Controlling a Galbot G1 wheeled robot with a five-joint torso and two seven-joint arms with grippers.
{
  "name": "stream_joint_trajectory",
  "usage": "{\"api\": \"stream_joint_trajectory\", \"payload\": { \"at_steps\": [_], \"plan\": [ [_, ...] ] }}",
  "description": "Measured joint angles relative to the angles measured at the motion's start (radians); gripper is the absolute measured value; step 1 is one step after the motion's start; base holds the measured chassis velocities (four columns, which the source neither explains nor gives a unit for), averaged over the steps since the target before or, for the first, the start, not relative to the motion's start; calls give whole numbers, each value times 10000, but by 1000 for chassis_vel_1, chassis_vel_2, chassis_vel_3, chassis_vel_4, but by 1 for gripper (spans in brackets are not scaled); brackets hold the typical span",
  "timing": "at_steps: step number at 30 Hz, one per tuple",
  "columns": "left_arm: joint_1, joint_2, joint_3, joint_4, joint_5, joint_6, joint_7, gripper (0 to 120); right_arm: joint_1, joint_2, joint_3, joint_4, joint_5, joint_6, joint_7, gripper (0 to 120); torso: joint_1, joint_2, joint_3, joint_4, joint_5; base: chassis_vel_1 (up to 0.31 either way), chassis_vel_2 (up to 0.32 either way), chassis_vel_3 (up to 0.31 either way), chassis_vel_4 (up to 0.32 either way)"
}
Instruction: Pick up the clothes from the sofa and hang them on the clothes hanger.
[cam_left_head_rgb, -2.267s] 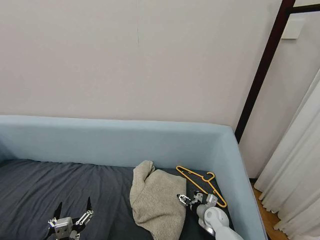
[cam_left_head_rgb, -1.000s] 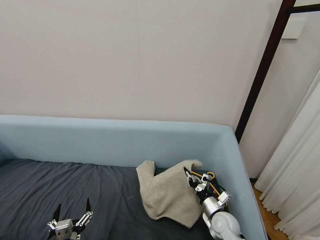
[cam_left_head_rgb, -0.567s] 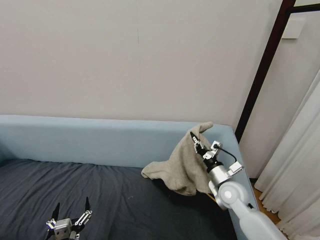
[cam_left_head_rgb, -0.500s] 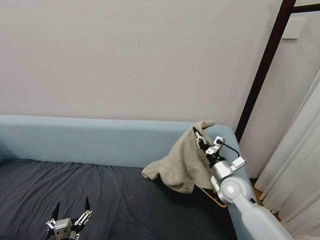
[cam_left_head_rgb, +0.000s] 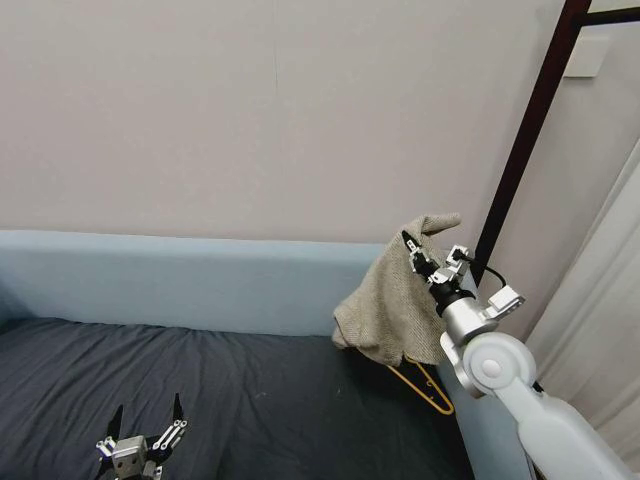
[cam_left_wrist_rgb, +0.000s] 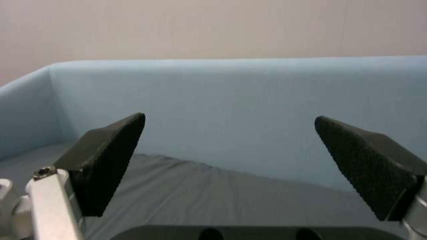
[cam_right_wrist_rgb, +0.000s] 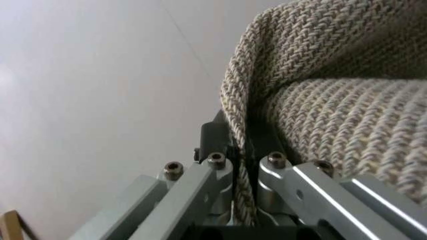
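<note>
The head camera looks forward and down from well back, taking in the sofa (cam_left_head_rgb: 200, 285) and the wall (cam_left_head_rgb: 250, 110) behind it. The left wrist camera sits low, looking between the spread fingers of the left gripper (cam_left_wrist_rgb: 228, 120) at the same sofa's blue back. The right wrist camera sits tight against the right gripper (cam_right_wrist_rgb: 240, 150) clamped on the knit garment (cam_right_wrist_rgb: 333, 115), sharing garment and wall with the head view.

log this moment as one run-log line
right gripper: jaws shut on beige knit garment, held above right end of sofa | left gripper: jaws open, low over sofa | orange hanger: on sofa below garment
</note>
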Motion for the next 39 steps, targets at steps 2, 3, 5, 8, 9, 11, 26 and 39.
{"api": "stream_joint_trajectory", "payload": {
  "at_steps": [2, 3, 5, 8, 9, 11, 26, 39],
  "plan": [
    [16, -1, 0, -14, 12, -12, -11, 100, -30, -91, 19, 53, -91, -8, -80, 0, 0, 0, 0, 1, 0, 0, 0, 0, 0],
    [32, -3, -2, -23, 19, -31, -24, 100, -53, -189, 56, 59, -170, -8, -154, 0, 0, 0, 0, 2, -1, 0, 0, 0, 0],
    [59, -3, -10, -52, 29, -62, -50, 100, -109, -389, 161, 4, -228, -9, -250, 0, 0, 0, 0, 2, 0, 0, 0, 0, 0],
    [83, 0, -14, -64, 46, -82, -67, 100, -201, -566, 325, -72, -187, -9, -327, 0, 0, -1, 0, 1, 1, 0, 0, 0, 0],
    [90, 0, -14, -71, 65, -89, -73, 100, -267, -631, 422, -78, -148, -9, -375, 0, 0, 0, 1, 1, 1, 0, 0, 0, 0],
    [94, 0, -12, -80, 81, -96, -79, 100, -322, -668, 504, -76, -104, -9, -408, 0, 0, 0, 0, 1, 0, 0, 0, 0, 0],
    [39, 70, 21, -63, 166, -88, -179, 100, -2208, -990, 565, 2279, 54, -1070, 999, 0, 0, 0, 0, 1, -2, 0, 0, 0, 0],
    [13, 67, -19, 66, 285, -87, -406, 100, -2619, -193, -751, 2034, 2198, -3498, 5097, 0, -2, 1, 0, -1, 0, 0, 0, 0, 0]
  ]
}}
